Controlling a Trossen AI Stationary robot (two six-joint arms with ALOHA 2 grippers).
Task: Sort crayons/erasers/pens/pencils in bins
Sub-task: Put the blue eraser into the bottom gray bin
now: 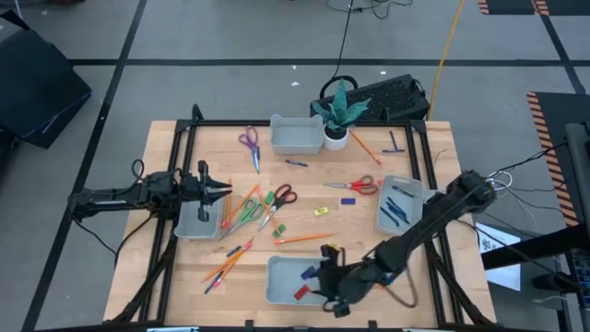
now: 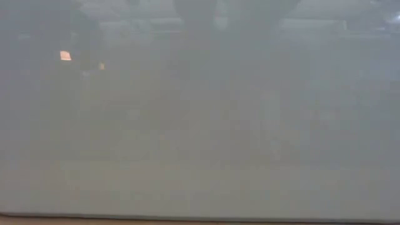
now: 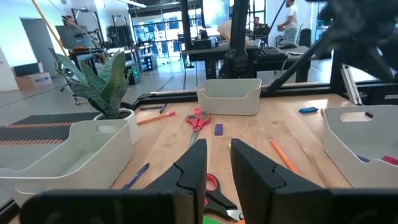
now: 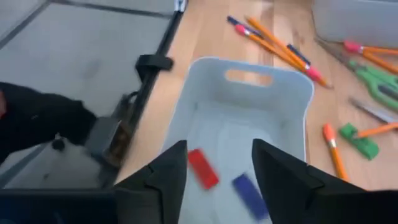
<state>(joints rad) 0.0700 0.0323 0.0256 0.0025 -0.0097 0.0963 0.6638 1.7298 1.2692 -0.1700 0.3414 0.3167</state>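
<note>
Four light-grey bins stand on the wooden table: left, far, right and near. The near bin holds a red eraser and a blue eraser. Pens lie in the right bin. Orange pencils, a yellow eraser, a purple eraser and a green eraser lie loose on the table. My right gripper hangs open above the near bin's right end, holding nothing. My left gripper is open over the left bin.
Scissors lie about the middle, at the far left and right of centre. A white plant pot stands beside the far bin. A black frame runs around the table. The low view is filled by a grey blur.
</note>
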